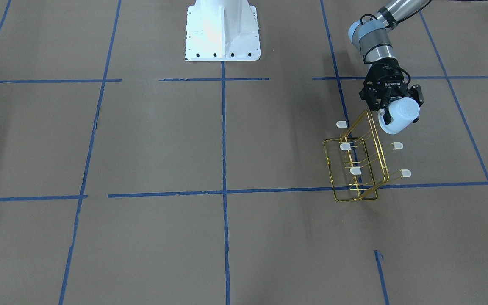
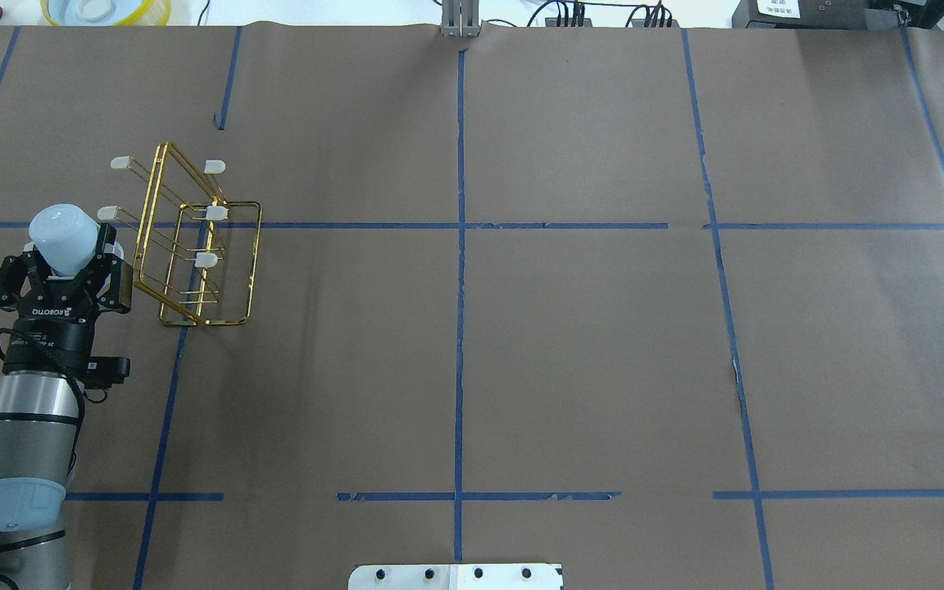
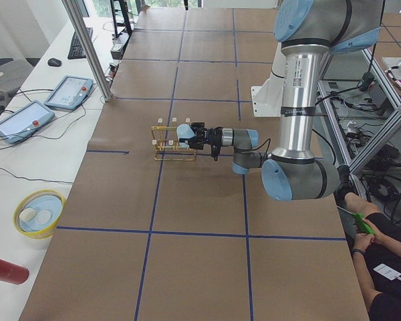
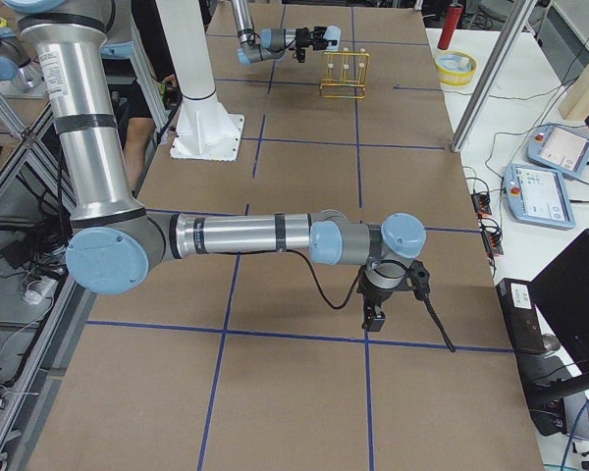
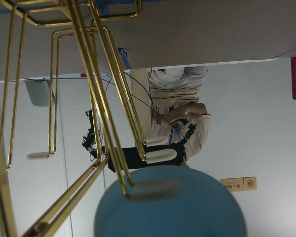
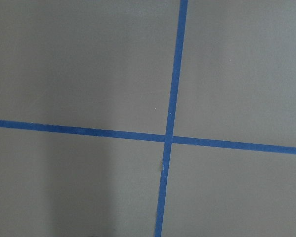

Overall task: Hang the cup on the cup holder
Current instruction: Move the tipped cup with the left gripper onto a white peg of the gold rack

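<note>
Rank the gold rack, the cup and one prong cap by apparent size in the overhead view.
Largest: the gold rack.
Next: the cup, clearly smaller than the rack.
Smallest: the prong cap, by far.

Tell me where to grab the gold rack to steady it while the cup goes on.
Probably the rack's long base wire on the side away from the cup, coming straight down with the jaws across it. That wire lies low and flat, apparently clear of the capped prongs, while the left tool holds the cup on the other side, by the frame.
</note>
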Tool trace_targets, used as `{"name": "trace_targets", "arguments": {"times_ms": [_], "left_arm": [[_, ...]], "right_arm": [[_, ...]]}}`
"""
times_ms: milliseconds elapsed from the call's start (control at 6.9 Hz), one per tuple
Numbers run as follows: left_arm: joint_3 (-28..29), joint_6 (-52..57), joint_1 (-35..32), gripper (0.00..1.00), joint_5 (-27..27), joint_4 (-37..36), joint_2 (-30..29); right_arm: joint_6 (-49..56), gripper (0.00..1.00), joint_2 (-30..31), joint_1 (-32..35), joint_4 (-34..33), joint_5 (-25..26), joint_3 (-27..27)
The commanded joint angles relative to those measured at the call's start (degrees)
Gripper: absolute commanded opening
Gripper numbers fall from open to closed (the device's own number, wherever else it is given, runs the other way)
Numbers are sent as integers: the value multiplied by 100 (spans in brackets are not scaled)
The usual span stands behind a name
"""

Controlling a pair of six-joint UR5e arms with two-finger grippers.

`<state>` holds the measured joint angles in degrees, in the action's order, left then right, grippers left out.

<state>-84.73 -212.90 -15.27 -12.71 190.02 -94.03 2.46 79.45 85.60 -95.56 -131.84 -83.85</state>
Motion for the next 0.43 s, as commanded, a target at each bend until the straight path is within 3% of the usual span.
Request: {"name": "trace_targets", "arguments": {"times_ms": [0, 290], "left_arm": [[0, -5, -11, 99, -30, -17, -53], [-26, 56, -29, 100, -22, -26, -89]], "right_arm": [[0, 100, 0, 0, 2, 0, 0], [0, 100, 0, 0, 2, 0, 0]]}}
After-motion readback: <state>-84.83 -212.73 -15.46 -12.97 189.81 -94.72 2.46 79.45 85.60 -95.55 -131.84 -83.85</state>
